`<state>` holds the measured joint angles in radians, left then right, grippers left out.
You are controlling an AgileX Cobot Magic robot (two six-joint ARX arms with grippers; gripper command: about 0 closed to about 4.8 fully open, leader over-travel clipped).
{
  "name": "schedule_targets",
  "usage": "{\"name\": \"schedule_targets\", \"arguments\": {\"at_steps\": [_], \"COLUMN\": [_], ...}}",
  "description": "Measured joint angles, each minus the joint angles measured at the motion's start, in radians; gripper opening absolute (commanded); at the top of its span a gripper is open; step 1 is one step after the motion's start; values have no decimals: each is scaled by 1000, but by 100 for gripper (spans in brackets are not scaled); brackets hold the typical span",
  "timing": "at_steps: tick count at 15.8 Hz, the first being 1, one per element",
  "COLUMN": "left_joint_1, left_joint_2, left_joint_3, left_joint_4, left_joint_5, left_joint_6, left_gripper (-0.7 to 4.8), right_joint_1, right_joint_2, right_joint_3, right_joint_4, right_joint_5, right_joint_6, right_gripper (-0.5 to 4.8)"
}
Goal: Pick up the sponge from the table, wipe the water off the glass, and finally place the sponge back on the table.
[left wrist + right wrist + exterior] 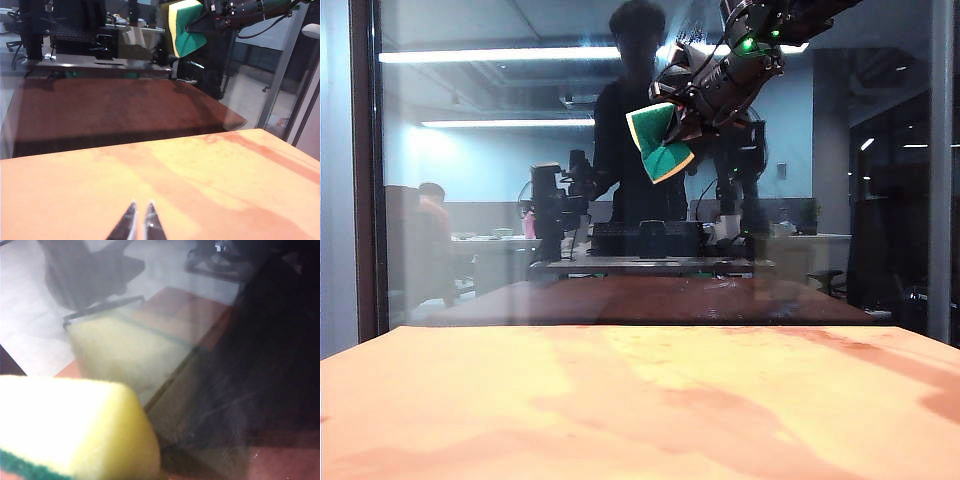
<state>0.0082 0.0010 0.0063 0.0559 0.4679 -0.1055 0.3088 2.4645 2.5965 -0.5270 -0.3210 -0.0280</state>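
Note:
The glass [500,210] stands upright at the far edge of the orange table [640,400]. High up against it, my right gripper [678,128] is shut on the sponge [661,152], green face and cream edge showing. In the right wrist view the sponge [75,425] fills the near corner, its dimmer mirrored image lies in the glass [260,330], and the fingers are hidden. Faint whitish streaks of water [225,410] show on the pane. The left wrist view also shows the sponge [187,27]. My left gripper [141,205] hovers well above the table [210,185], shut and empty.
Dark frame posts [365,170] bound the glass on the left and a grey post [942,170] on the right. The pane mirrors the tabletop as a dark reddish-brown strip [650,300] and shows a dim office with a dark figure [635,120].

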Motion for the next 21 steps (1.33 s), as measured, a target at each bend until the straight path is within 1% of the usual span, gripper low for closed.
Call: {"name": "schedule_targets", "arguments": {"at_steps": [5, 9, 14, 19, 21], "left_joint_1": [0, 0, 0, 0, 0], "left_joint_2": [0, 0, 0, 0, 0], "left_joint_3": [0, 0, 0, 0, 0], "left_joint_4": [0, 0, 0, 0, 0], "left_joint_5": [0, 0, 0, 0, -1], "left_joint_6": [0, 0, 0, 0, 0], "left_gripper": [24, 24, 24, 24, 24], "right_joint_1": [2, -4, -9, -10, -11], "right_joint_2": [-21, -85, -222, -295, -292], "right_joint_3": [-7, -24, -12, -11, -13], "right_joint_4": [-15, -36, 81, 136, 114], "right_joint_5": [19, 62, 113, 138, 138], "right_joint_6": [0, 13, 15, 5, 1], "right_gripper": [-9, -9, -9, -9, -9]}}
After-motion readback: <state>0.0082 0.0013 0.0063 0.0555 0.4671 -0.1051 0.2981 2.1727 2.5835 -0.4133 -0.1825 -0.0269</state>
